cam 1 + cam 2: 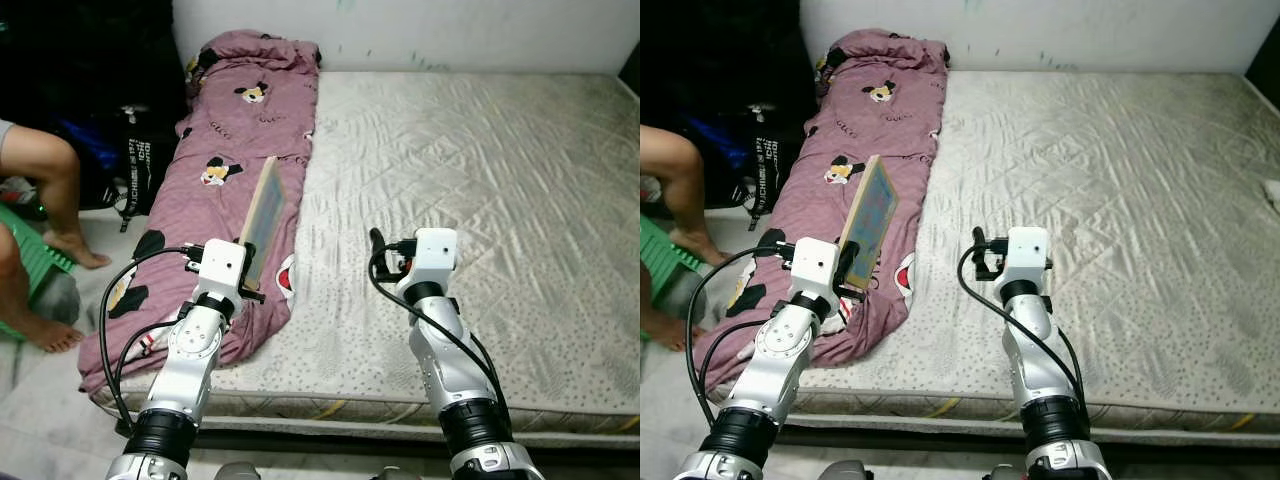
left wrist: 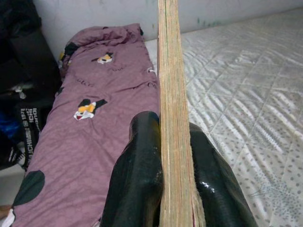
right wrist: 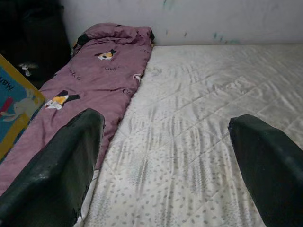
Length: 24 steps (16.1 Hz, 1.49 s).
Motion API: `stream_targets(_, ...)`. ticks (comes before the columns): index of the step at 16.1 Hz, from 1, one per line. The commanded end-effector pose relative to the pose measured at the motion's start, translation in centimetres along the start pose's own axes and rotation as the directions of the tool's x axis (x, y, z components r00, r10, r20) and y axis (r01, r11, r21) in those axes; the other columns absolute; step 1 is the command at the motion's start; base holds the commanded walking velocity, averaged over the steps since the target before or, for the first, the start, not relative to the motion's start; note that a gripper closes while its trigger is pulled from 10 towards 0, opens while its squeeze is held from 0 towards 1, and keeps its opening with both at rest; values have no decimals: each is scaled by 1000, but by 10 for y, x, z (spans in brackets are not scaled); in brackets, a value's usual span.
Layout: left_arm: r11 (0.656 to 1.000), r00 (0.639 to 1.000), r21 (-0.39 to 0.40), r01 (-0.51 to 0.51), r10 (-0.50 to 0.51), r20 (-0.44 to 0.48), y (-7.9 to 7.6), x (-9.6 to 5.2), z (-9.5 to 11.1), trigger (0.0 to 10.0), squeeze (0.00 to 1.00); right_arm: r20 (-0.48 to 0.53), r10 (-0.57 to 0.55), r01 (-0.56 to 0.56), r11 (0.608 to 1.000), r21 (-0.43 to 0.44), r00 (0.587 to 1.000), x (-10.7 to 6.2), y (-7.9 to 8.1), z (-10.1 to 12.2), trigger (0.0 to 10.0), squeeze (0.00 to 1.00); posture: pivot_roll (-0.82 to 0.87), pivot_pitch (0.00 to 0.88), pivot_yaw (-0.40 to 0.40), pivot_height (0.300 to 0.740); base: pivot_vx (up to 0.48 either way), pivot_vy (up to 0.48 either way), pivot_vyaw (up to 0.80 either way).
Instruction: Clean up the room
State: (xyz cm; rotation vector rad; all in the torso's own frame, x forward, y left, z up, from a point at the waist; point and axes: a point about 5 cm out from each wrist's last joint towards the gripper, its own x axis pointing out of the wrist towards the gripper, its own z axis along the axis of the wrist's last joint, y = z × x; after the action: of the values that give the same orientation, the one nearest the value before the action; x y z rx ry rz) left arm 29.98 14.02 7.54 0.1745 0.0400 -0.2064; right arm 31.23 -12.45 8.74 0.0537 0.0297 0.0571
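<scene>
My left gripper point(image 1: 254, 270) is shut on a thin picture book point(image 1: 263, 213) with a teal cover and yellowed page edges. The book stands tilted up over the purple cartoon-print quilt point(image 1: 240, 130). In the left wrist view both black fingers point(image 2: 137, 175) press the book's page edge point(image 2: 173, 118) from either side. The quilt lies lengthwise along the left side of the bare white mattress point(image 1: 470, 180). My right gripper point(image 1: 376, 240) is open above the mattress's near part, with nothing between its fingers point(image 3: 61, 165).
A person's bare legs point(image 1: 45, 190) and a green plastic stool point(image 1: 25, 265) are on the floor at the left. Dark bags point(image 1: 120, 150) are piled beside the bed's left edge. A white wall point(image 1: 420, 30) runs behind the mattress.
</scene>
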Motion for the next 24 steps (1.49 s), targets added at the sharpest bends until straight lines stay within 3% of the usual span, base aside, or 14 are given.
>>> stream_targets(1,1000,999,4,1,-1,41,2,2,8,10000,0,-2,5,-5,1000,-5,1000,1,1,0,10000,0,40,0,41,740,0,-296,0)
stream_targets(6,1000,999,-1,7,-7,39,2,4,9,10000,0,-3,-5,5,1000,-8,1000,1,0,1,10000,0,34,0,42,740,0,-264,0)
stream_targets(19,1000,999,-14,6,-5,44,1,2,9,10000,0,-11,-12,12,1000,-7,1000,1,-2,0,10000,0,36,0,36,740,0,0,-121)
stream_targets(24,1000,999,-15,7,-6,40,1,2,9,10000,0,-15,-11,11,1000,-8,1000,1,-1,0,10000,0,36,0,37,740,0,-256,0)
